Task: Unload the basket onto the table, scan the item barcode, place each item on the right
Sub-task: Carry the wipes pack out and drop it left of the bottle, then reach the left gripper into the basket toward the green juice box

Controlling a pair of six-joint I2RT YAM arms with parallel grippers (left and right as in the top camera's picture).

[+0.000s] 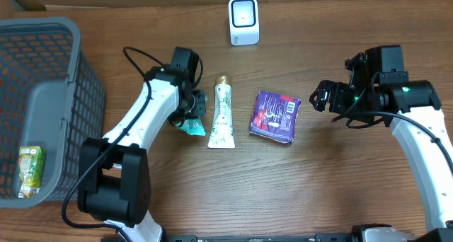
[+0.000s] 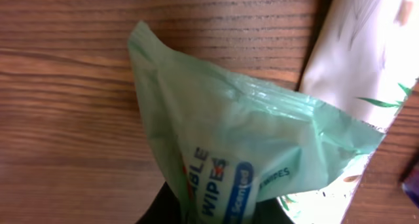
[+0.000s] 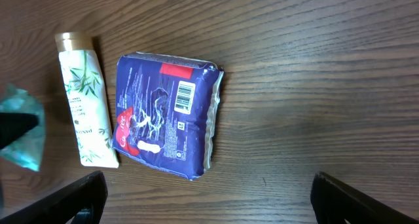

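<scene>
My left gripper (image 1: 190, 109) is shut on a green pack of wipes (image 1: 192, 126), left of the table's middle. In the left wrist view the wipes pack (image 2: 229, 145) rises from between the jaws of the left gripper (image 2: 219, 216) and fills the frame, just above the wood; no barcode shows on it. A white scanner (image 1: 244, 20) stands at the back centre. My right gripper (image 1: 322, 97) hangs open to the right of a purple pack (image 1: 275, 116). In the right wrist view the right gripper (image 3: 209, 201) holds nothing, and the purple pack (image 3: 163, 116) lies barcode up.
A white tube with a gold cap (image 1: 221, 113) lies between the wipes and the purple pack, close to the wipes' edge. A grey mesh basket (image 1: 49, 65) fills the left side, with a green carton (image 1: 30, 171) in it.
</scene>
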